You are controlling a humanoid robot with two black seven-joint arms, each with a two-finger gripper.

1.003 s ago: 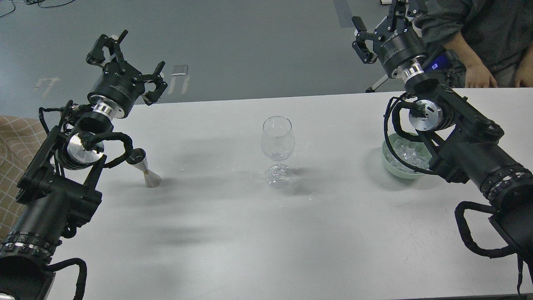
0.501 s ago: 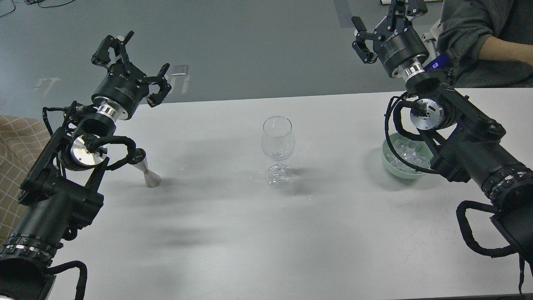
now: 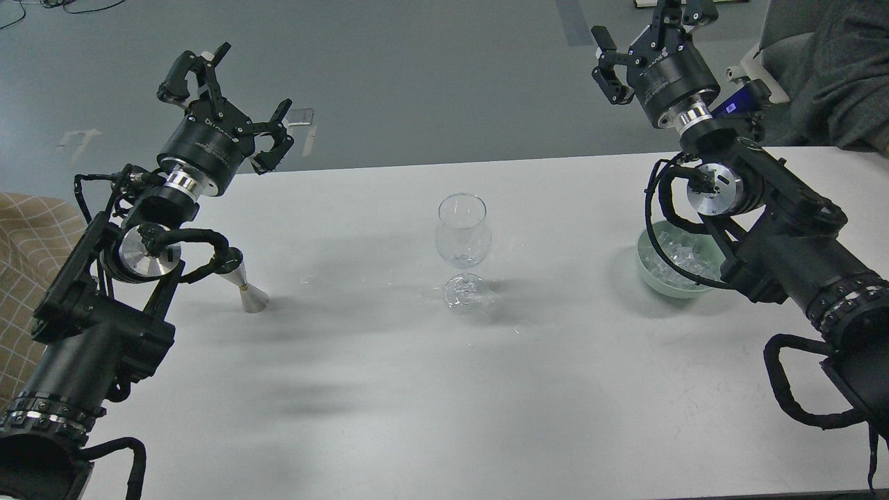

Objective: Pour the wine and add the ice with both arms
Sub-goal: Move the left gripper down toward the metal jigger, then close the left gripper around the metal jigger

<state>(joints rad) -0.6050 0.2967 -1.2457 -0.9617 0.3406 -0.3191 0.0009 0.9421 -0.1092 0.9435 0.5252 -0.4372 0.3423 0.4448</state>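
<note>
Ice [image 3: 677, 255] sits heaped in the green bowl [image 3: 649, 274] under the right arm, both pincers, left [image 3: 229, 94] and right [image 3: 649, 31], spread open and empty, so the right should descend squarely, well clear of the wine glass [image 3: 463, 232] mid-table [image 3: 389, 389].

A wine glass [image 3: 463, 251] stands mid-table [image 3: 417, 389]. A jigger [image 3: 244, 285] sits toward the left edge. Near the right edge, a bowl [image 3: 656, 281] holds the ice [image 3: 684, 255], partly behind the right arm [image 3: 785, 243].
</note>
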